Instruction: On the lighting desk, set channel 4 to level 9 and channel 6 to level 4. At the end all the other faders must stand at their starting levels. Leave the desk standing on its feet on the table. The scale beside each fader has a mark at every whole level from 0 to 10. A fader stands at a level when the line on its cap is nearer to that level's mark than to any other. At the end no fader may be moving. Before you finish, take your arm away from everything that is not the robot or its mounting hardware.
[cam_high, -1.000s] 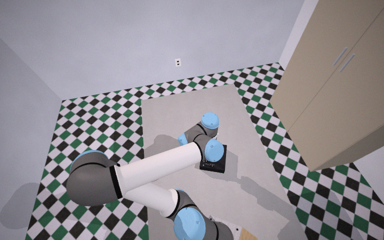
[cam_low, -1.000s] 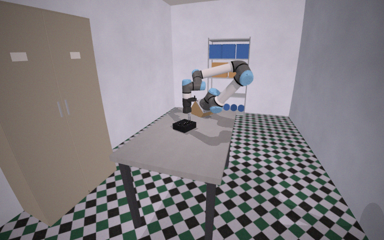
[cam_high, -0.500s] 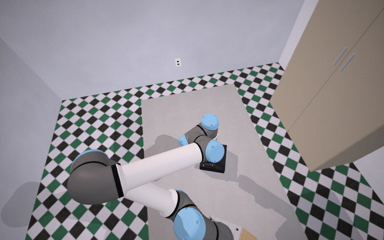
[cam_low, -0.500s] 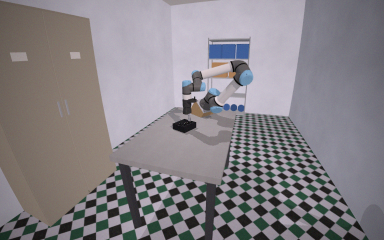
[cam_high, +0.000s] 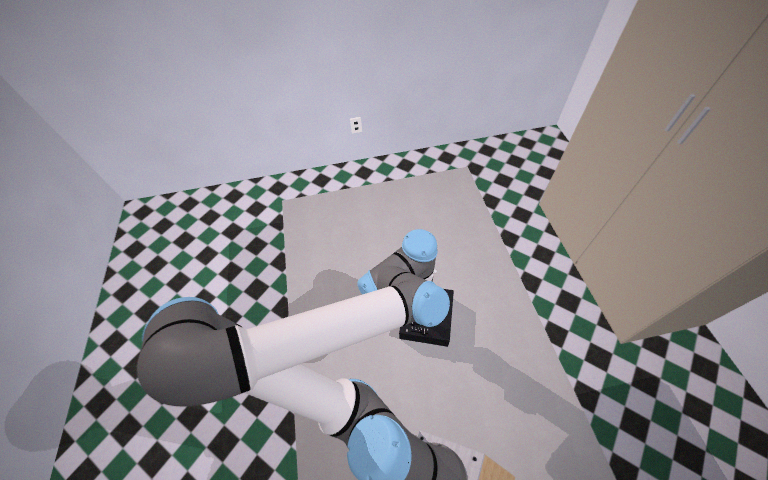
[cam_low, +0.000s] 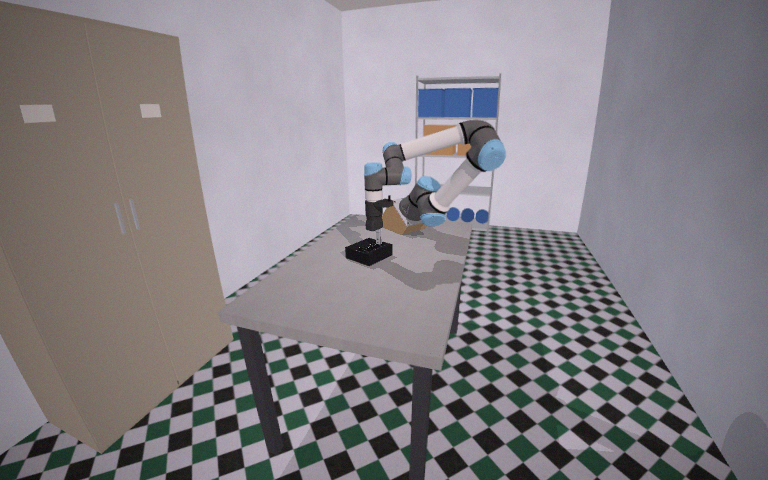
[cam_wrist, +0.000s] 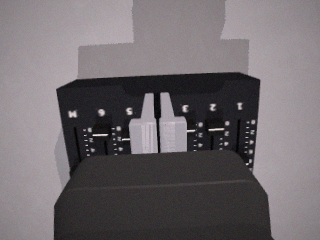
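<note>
The black lighting desk (cam_high: 424, 338) (cam_low: 368, 258) (cam_wrist: 215, 90) stands flat on the table. My gripper (cam_low: 378, 243) (cam_wrist: 157, 108) points down over it and is shut, with nothing seen between the fingers. The fingers cover channel 4, its cap and scale, between labels 5 and 3 in the wrist view. The channel 6 cap (cam_wrist: 101, 131) has its line near level 1. The channel 2 cap (cam_wrist: 215, 126) is near level 1. The channel 3 line (cam_wrist: 191, 131) is near the top of its scale, and the channel 5 line (cam_wrist: 126, 139) shows beside the left finger. The lower fader tracks are hidden by the gripper body.
The grey table (cam_high: 339, 226) (cam_low: 339, 305) carries the desk and the arm's base. A wooden-coloured block (cam_high: 495, 468) (cam_low: 396, 221) is beside the arm's base. A tall cabinet (cam_high: 651, 198) (cam_low: 50, 198) stands beyond the table's side. A shelf rack (cam_low: 458, 78) stands behind the arm.
</note>
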